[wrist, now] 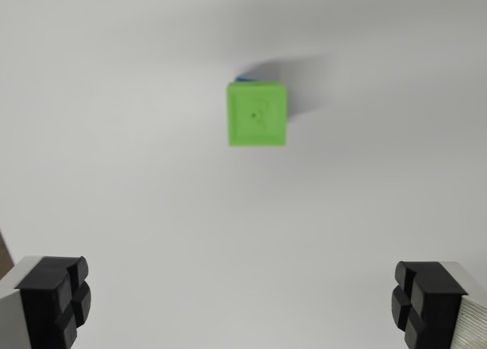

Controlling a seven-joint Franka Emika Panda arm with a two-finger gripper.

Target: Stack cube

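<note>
The green cube (258,115) sits upper centre on the white surface (114,136), a blue sliver (243,77) peeking behind it. It looks light, rigid, smooth-sided — grip opposite flat faces (midway down). The fingers (57,299) stand wide, empty.

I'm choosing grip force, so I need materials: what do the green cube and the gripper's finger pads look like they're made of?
The green cube looks like matte plastic, possibly 3D-printed: flat, uniform colour, no glare, a faint moulded mark on top. The picture is too blurred to be sure. The finger pads look like black rubber or soft plastic: dull, with grooved blocks.
</note>
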